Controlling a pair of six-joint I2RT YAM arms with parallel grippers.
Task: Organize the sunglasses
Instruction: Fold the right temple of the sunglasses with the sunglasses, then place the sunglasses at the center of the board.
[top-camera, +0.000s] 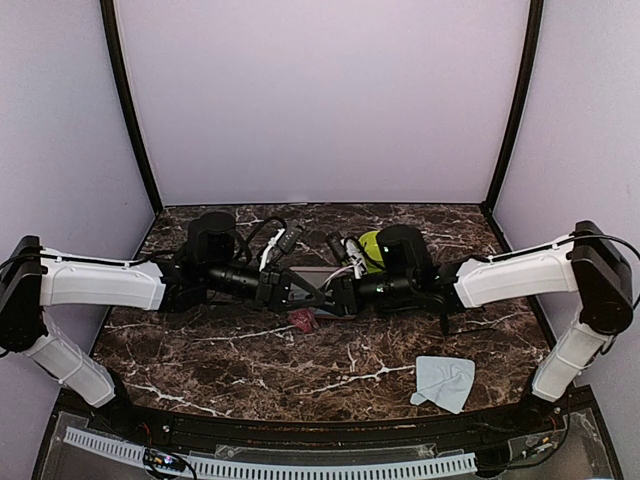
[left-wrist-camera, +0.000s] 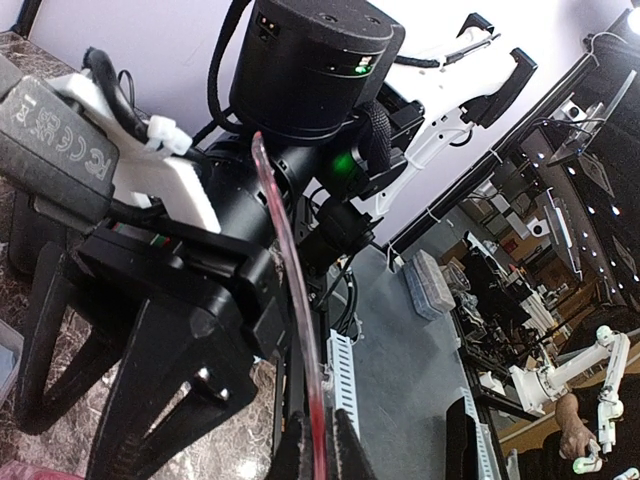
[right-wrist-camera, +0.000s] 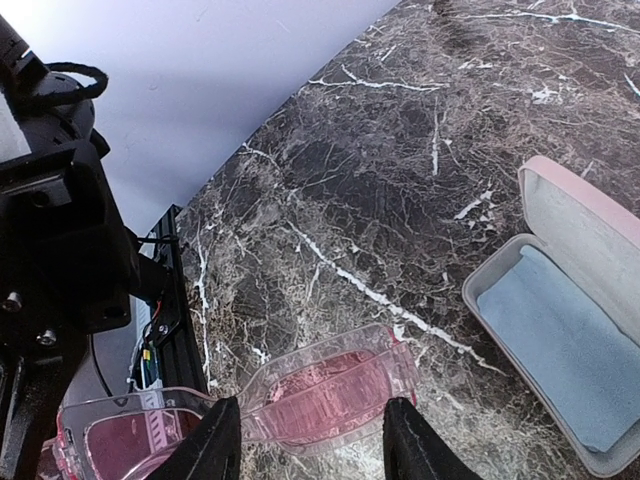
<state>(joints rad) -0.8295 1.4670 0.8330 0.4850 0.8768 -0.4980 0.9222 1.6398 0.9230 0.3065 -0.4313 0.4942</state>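
The pink sunglasses (top-camera: 300, 320) hang between my two grippers above the middle of the marble table. My left gripper (left-wrist-camera: 318, 440) is shut on a thin pink temple arm of the sunglasses (left-wrist-camera: 285, 250), which runs up out of its fingertips. In the right wrist view my right gripper (right-wrist-camera: 312, 440) has its fingers apart on either side of one pink lens of the sunglasses (right-wrist-camera: 330, 395). The fingertips lie close against the lens edges, and I cannot see whether they press on it. From above, the left gripper (top-camera: 315, 298) and right gripper (top-camera: 338, 297) almost meet.
An open pink case (right-wrist-camera: 580, 330) with a pale blue lining lies on the table to the right of the lens. A light blue cloth (top-camera: 443, 382) sits near the front right. A green object (top-camera: 370, 245) shows behind the right wrist.
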